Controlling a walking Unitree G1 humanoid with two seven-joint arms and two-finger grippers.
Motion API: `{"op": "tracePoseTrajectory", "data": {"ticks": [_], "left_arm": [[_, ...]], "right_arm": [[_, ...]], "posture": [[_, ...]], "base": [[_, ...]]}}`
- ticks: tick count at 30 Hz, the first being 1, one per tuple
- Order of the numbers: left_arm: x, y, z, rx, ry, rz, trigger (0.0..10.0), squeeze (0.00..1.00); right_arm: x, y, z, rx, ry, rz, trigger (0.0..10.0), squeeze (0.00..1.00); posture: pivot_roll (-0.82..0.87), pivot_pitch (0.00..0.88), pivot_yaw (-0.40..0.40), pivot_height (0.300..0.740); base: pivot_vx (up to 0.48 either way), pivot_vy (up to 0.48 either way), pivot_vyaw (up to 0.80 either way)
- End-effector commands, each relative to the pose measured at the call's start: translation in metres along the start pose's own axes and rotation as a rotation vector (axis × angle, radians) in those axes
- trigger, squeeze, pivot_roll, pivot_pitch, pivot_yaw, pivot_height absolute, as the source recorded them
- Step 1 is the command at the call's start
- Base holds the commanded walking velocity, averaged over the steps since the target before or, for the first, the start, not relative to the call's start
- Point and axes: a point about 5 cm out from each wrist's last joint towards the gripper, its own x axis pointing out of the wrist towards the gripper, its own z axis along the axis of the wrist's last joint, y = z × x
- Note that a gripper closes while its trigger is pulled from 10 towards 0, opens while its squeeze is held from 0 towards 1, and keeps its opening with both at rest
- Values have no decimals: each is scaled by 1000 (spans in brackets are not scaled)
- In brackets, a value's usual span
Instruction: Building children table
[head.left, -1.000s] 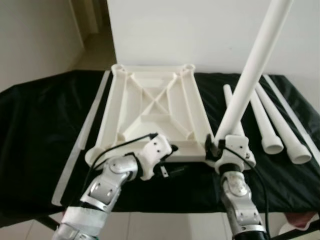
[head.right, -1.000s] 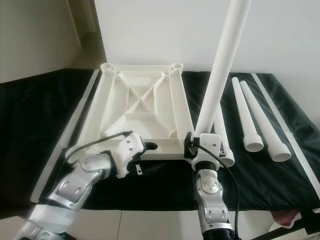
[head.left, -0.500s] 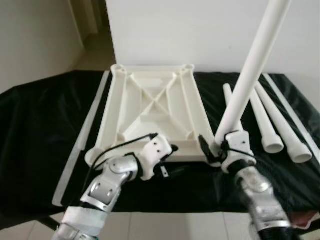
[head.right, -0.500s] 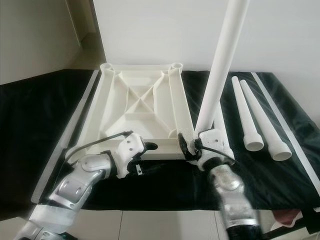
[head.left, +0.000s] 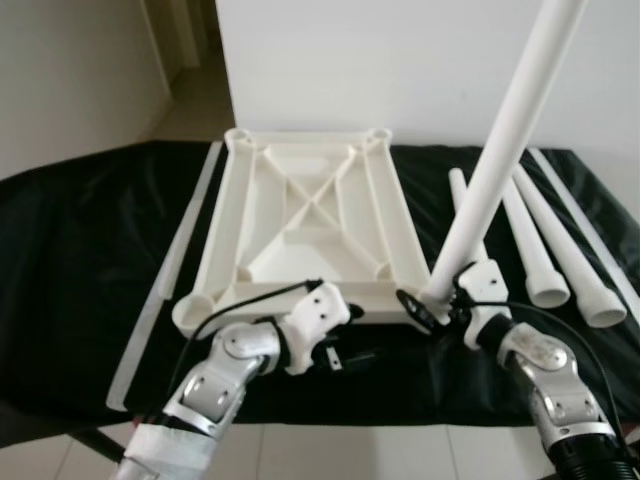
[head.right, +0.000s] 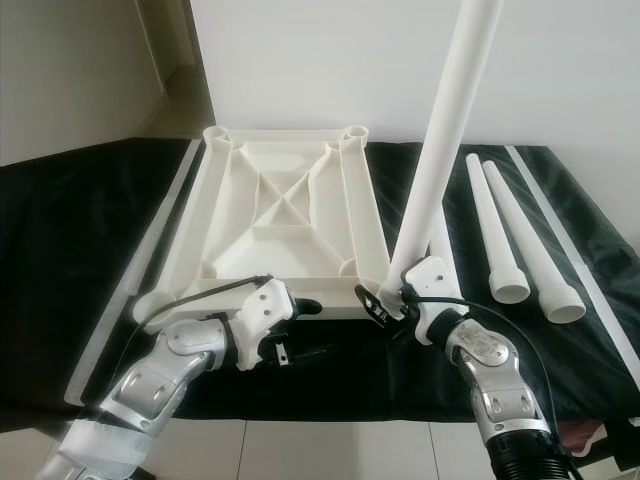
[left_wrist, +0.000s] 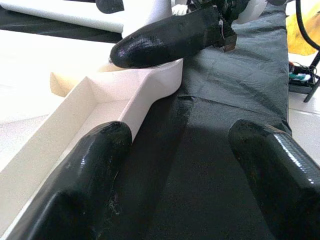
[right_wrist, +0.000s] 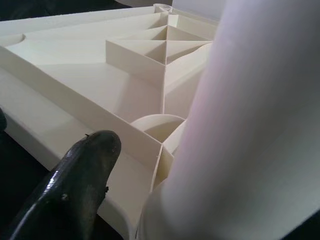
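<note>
The white tabletop (head.left: 310, 215) lies upside down on the black cloth, ribs facing up. A long white table leg (head.left: 500, 160) stands tilted, its foot at the tabletop's near right corner socket (right_wrist: 155, 125). My right gripper (head.left: 437, 305) is open at the base of that leg; one black finger (right_wrist: 75, 185) shows beside it. My left gripper (head.left: 350, 337) is open at the tabletop's front edge, with one finger (left_wrist: 75, 190) by the rim and the other (left_wrist: 280, 175) over the cloth.
Three more white legs (head.left: 530, 240) lie side by side on the cloth at the right. Long white strips lie along the left (head.left: 165, 280) and right (head.left: 590, 230) of the cloth. A white wall stands behind the table.
My right forearm has swung out to the right while the gripper stays at the leg's base. My left gripper has shifted slightly back from the front edge.
</note>
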Motion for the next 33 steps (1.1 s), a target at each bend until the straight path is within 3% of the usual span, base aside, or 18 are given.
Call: {"op": "tracePoseTrajectory", "data": {"ticks": [1,4,5,15,16,17,18,33], "left_arm": [[0,1,1,9,1,-2,10000,0],[-1,1,2,11,2,0,10000,0],[-1,1,2,12,2,1,10000,0],[-2,4,3,15,2,20,10000,0],[-2,5,3,12,-3,32,10000,0],[-2,5,3,12,-3,32,10000,0],[-2,6,4,10,-6,41,10000,0],[-3,4,1,2,-4,48,10000,0]], "right_arm": [[0,-3,-2,-13,13,27,4588,0],[0,-5,-3,-12,14,40,4588,0],[1,-7,-4,-23,17,46,0,0],[-2,-6,-11,-1,28,54,0,0],[-2,-6,-12,15,27,32,7961,0],[-2,-6,-12,15,27,32,7961,0],[-2,-5,-13,31,28,17,10000,0],[11,13,-20,157,57,-293,10000,0]], "posture": [[14,0,5,740],[15,0,4,740],[16,0,3,740],[27,0,-16,740],[28,0,-19,740],[28,0,-19,740],[32,0,-27,740],[19,0,-24,740]], "base": [[0,0,0],[0,0,0],[0,0,0],[0,0,0],[0,0,0],[0,0,0],[0,0,0],[0,0,0]]}}
